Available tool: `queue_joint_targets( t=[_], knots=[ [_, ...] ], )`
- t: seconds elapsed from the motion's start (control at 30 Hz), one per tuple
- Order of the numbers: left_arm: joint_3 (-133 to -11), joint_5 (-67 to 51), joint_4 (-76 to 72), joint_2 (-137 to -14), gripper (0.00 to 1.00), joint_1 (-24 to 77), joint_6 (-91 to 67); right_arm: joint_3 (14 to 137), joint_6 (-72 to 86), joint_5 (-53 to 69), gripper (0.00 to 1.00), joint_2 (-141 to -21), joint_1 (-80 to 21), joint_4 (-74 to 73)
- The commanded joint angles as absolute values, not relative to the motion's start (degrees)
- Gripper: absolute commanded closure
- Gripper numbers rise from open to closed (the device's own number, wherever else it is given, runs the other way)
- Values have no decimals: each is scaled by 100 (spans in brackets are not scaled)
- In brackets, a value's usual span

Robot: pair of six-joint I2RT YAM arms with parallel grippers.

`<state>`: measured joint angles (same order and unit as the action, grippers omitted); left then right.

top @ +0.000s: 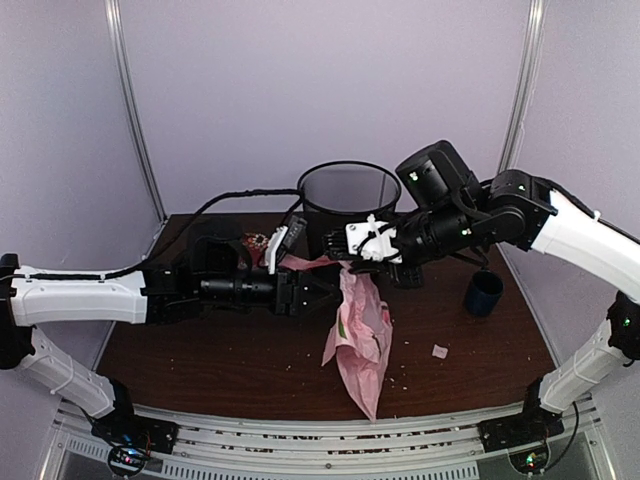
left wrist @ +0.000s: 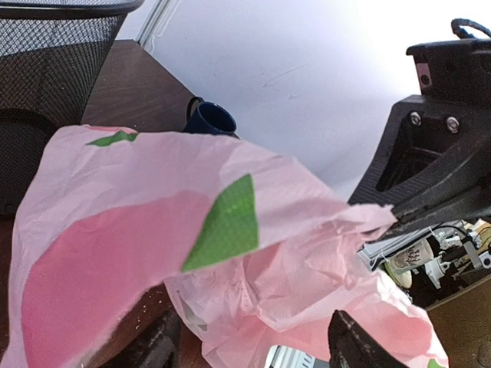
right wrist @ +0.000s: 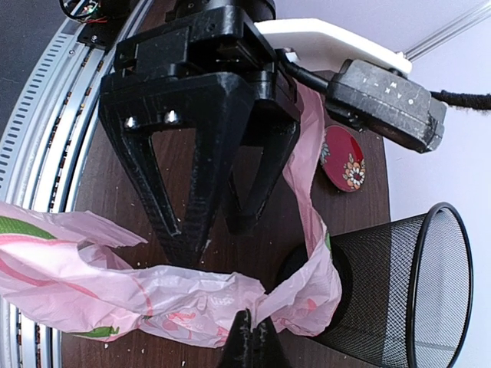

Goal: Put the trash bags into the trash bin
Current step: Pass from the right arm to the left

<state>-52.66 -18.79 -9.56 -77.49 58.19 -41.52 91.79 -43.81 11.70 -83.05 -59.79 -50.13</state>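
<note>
- We are pinching the pink trash bag (top: 362,335) in our right gripper (top: 348,258), jaws fully closed.
- Our left gripper (top: 328,292) is gaping wide, with the bag draping between its fingers and nothing clamped.
- The bag is hanging just before the wire-mesh trash bin (top: 345,200), its tail hanging above the table (top: 200,350).

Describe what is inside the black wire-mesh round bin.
Nothing shows inside the black wire-mesh bin, only bare mesh wall. The pale-pink crinkly plastic bag hangs outside it, from the shut right gripper. The bin's floor is hidden in every view.
</note>
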Motion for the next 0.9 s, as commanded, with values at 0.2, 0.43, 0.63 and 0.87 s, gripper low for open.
queue_joint_targets(
  t=[0.2, 0.43, 0.63, 0.87],
  knots=[
    [-5339, -2215, -1612, -7470, 29, 5484, -4380, 8816, -4666, -17, 100, -8229, -6324, -4633],
    [-5235, -2615, -1977, -7883, 33, 5489, -4621, 8767, -4641, -123, 100, -8276, -6346, -4500],
    [-5231, -2976, -2298, -8020, 32, 5484, -4709, 8749, -4561, -87, 100, -8347, -6346, -4392],
    [-5295, -2998, -2415, -8223, 35, 5484, -4723, 8827, -4132, 237, 100, -8364, -6352, -4247]
  ],
)
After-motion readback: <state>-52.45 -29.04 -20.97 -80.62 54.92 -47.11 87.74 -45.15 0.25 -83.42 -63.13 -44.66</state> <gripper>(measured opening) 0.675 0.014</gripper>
